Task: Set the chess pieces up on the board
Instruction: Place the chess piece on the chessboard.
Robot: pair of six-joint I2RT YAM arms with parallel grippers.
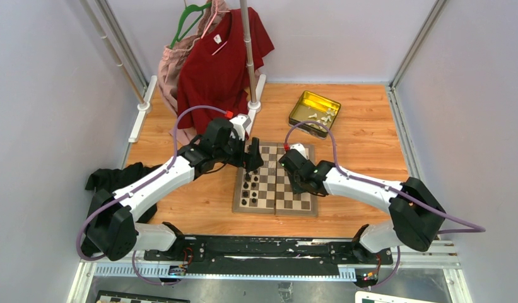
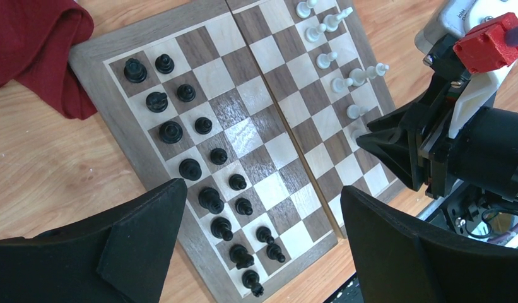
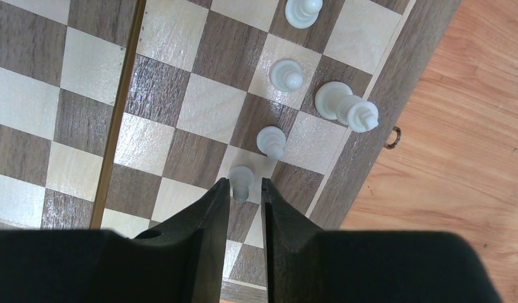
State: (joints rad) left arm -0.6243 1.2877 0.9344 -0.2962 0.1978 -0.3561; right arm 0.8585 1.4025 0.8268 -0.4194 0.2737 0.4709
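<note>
The wooden board (image 1: pixel 275 203) lies mid-table; it also shows in the left wrist view (image 2: pixel 243 136) and the right wrist view (image 3: pixel 206 107). Black figures (image 2: pixel 211 199) fill its left two columns. Several white chess pieces (image 2: pixel 335 84) stand along its right side. My right gripper (image 3: pixel 245 183) is low over the board's right side (image 1: pixel 293 165), open around a white pawn (image 3: pixel 241 180) resting on a light square beside other white pieces (image 3: pixel 286 74). My left gripper (image 2: pixel 262 187) hovers open and empty above the board's left part (image 1: pixel 253 161).
A gold tin (image 1: pixel 305 107) at the back right holds more white pieces (image 1: pixel 322 117). A red shirt (image 1: pixel 221 63) hangs on a rack pole (image 1: pixel 248 57) behind the board and touches its corner (image 2: pixel 29 44). A black cloth (image 1: pixel 117 180) lies at the left.
</note>
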